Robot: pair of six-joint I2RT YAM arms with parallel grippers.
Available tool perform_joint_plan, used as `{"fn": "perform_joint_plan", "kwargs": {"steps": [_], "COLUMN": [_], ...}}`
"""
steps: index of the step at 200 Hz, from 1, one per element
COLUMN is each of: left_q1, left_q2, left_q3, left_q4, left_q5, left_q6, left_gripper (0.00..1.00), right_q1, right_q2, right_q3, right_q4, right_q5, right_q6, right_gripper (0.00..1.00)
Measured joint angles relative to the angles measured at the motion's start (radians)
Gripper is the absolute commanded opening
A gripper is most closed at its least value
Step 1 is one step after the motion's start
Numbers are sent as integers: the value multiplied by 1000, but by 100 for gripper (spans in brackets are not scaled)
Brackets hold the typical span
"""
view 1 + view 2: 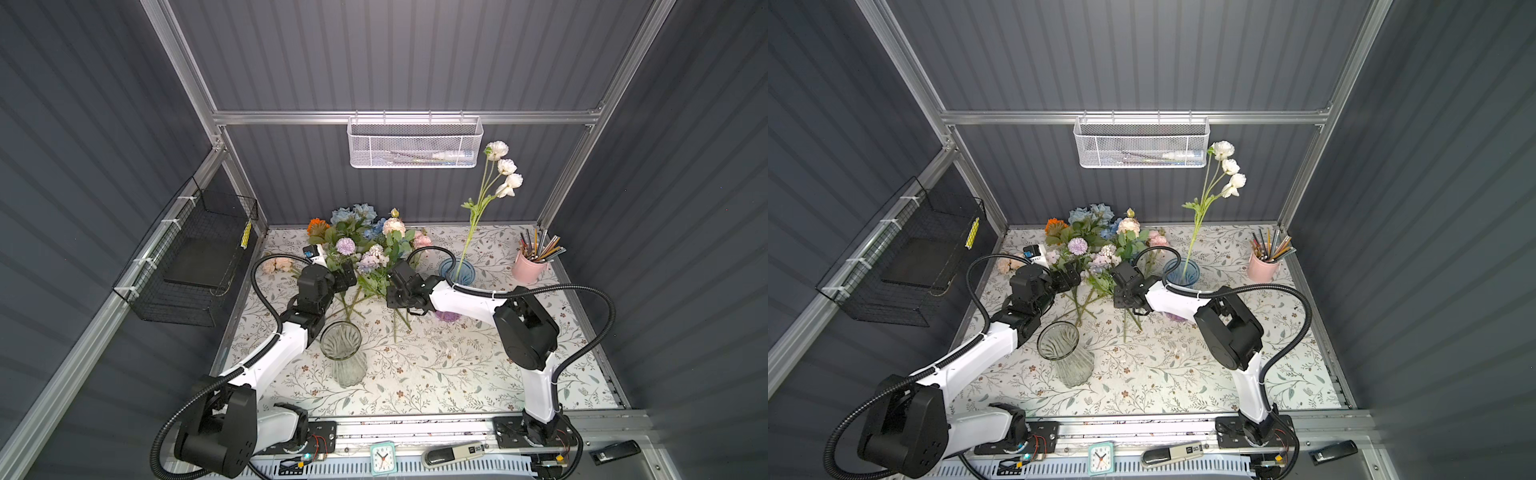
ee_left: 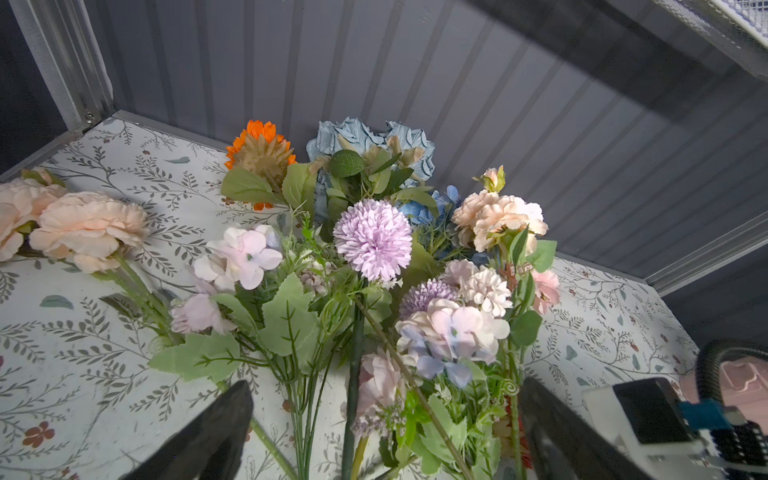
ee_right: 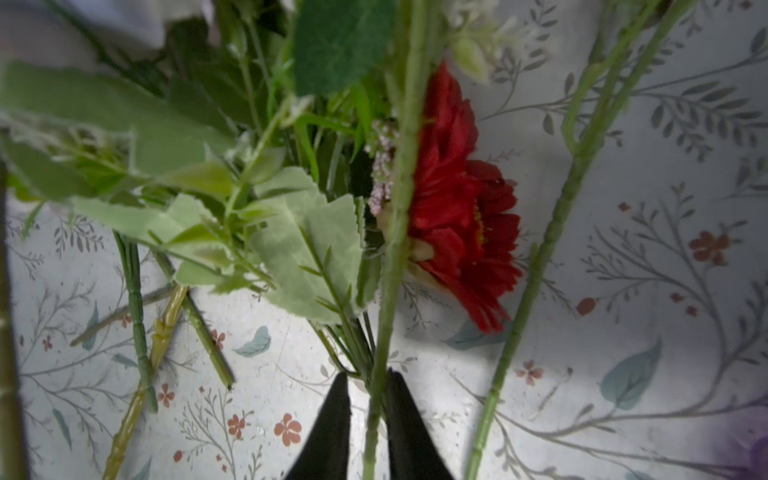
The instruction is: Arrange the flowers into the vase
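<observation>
At the flowers (image 1: 365, 249) I see left gripper (image 2: 385, 384) wide open, empty; right gripper (image 3: 368, 374) nearly closed around one stem (image 3: 392, 249), can't tell if it pinches

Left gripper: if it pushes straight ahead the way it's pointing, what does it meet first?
Most likely the green stems of the flowers, which lie between the open fingers of the left gripper; leaves and blooms follow. Depth is hard to judge.
</observation>
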Motion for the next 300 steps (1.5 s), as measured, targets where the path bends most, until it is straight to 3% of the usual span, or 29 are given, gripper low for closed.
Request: {"fn": "perform_joint_plan", "kwargs": {"steps": [34,62,114,129,150,204,260,300], "left_q1": [0,0,0,0,0,0,0,0], "left_q2": [0,0,-8,-13,-23,-63,-88,-89], "left_q3": [0,0,0,0,0,2,15,39], "left_q4": [0,0,-7,-7,-8,-14,38,126], "left_q5": [0,1,16,20,27,63,216,416], "left_q6": [0,0,0,0,0,0,12,11], "left_gripper": [100,100,100,100,100,100,97,87], "right_q1": [-16,-23,-23,-24,-24,-24,-24,-26], "right_q2": [8,8,8,10,14,-74,-363,-484], "right_q3": [0,0,-4,-4,-4,-92,-159,-143], "right_q4": [11,18,25,27,30,60,95,110], "right_q5": [4,6,7,4,1,0,-72,-94], "right_q6": [9,13,10,8,6,-19,-154,-254], "right_gripper": [19,9,22,16,0,0,0,0]}}
